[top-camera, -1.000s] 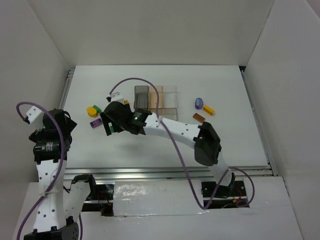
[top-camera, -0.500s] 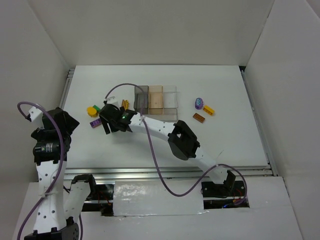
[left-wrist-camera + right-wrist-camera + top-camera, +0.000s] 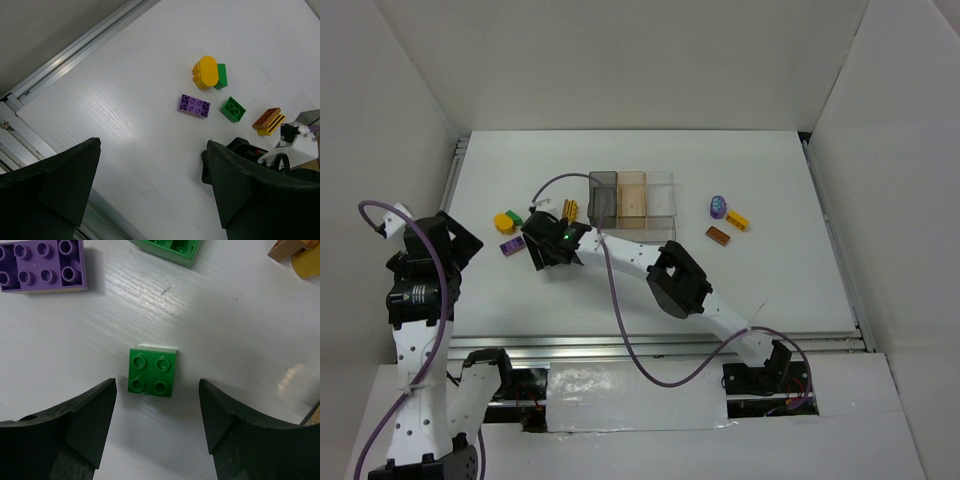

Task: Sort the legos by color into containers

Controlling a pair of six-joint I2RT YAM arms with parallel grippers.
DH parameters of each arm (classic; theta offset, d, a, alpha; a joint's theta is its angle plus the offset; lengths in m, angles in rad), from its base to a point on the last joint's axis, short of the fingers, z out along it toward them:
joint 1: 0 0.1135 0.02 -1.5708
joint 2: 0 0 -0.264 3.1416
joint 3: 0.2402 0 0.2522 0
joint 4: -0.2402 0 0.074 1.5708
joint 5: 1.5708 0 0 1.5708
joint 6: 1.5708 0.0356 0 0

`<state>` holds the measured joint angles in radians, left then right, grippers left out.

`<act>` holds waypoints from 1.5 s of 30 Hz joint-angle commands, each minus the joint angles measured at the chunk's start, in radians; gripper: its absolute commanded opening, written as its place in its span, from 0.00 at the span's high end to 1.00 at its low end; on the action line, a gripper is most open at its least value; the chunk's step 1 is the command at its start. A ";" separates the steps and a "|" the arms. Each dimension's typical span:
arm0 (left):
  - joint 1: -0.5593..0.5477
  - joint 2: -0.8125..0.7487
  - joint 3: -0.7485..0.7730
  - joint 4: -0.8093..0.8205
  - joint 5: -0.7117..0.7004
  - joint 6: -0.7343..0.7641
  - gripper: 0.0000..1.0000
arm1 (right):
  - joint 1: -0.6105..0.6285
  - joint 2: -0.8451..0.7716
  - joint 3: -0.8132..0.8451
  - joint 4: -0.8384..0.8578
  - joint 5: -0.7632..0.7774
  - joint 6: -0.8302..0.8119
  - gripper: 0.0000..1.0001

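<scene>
A small green 2x2 lego [image 3: 153, 372] lies flat on the white table just ahead of my right gripper [image 3: 157, 399], which is open and empty, one finger on each side, not touching it. In the top view the right gripper [image 3: 542, 246] covers this brick. Nearby lie a purple lego [image 3: 42, 266], a yellow lego [image 3: 206, 72] with a green one [image 3: 221, 76] against it, and an orange-brown and yellow pair [image 3: 268, 121]. The compartment tray [image 3: 662, 178] stands behind. My left gripper [image 3: 152, 150] is open, empty, held high over the table's left.
Right of the tray lie a purple rounded piece [image 3: 719, 206], a yellow lego [image 3: 737, 220] and an orange-brown lego [image 3: 719, 235]. A metal rail [image 3: 75, 50] runs along the table's left edge. White walls enclose the table.
My right arm has moved lower, bringing its open gripper down around the small green lego. The left arm has barely moved.
</scene>
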<state>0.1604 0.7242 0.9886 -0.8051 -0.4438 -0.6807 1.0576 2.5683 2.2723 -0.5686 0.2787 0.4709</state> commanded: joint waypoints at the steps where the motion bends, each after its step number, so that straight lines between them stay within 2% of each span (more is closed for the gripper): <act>1: 0.004 0.006 -0.001 0.041 0.024 0.023 0.00 | 0.005 0.023 0.038 0.049 -0.001 -0.009 0.27; 7: 0.004 0.012 -0.004 0.050 0.050 0.033 0.01 | 0.008 0.033 0.065 0.058 0.016 -0.035 0.27; 17: -0.001 0.015 -0.002 0.055 0.063 0.038 0.01 | 0.008 0.046 0.089 0.049 0.007 -0.049 0.38; 20: -0.004 0.015 -0.004 0.053 0.063 0.040 0.00 | 0.008 0.049 0.093 0.033 0.004 -0.049 0.46; 23: -0.005 0.015 -0.004 0.053 0.065 0.040 0.00 | 0.008 0.043 0.087 0.026 0.002 -0.049 0.63; 24: -0.005 0.015 -0.004 0.055 0.066 0.041 0.00 | 0.008 0.041 0.081 0.027 -0.001 -0.049 0.64; 28: -0.009 0.018 -0.002 0.053 0.066 0.041 0.01 | 0.010 0.006 0.009 0.064 -0.018 -0.052 0.88; 29: -0.012 0.021 -0.001 0.053 0.068 0.043 0.01 | 0.008 -0.019 -0.008 0.075 -0.053 -0.066 1.00; 31: -0.012 0.023 -0.001 0.052 0.068 0.041 0.00 | 0.007 -0.057 -0.063 0.111 -0.096 -0.074 1.00; 34: -0.012 0.024 0.001 0.053 0.068 0.044 0.00 | 0.008 -0.221 -0.230 0.220 -0.153 -0.092 1.00; 35: -0.012 0.024 -0.002 0.056 0.076 0.046 0.01 | 0.008 -0.329 -0.285 0.248 -0.150 -0.101 1.00; 36: -0.013 0.026 -0.002 0.060 0.080 0.047 0.00 | 0.007 -0.385 -0.377 0.281 -0.109 -0.103 1.00; 41: -0.019 0.021 -0.007 0.064 0.088 0.053 0.00 | -0.056 -0.662 -0.584 0.256 -0.021 -0.086 1.00; 45: -0.021 0.012 -0.011 0.075 0.100 0.058 0.00 | -0.126 -0.786 -0.712 0.240 0.049 -0.061 1.00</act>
<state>0.1440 0.7494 0.9871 -0.7803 -0.3603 -0.6518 0.9985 1.8641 1.6371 -0.3561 0.2390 0.3923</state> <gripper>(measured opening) 0.995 0.436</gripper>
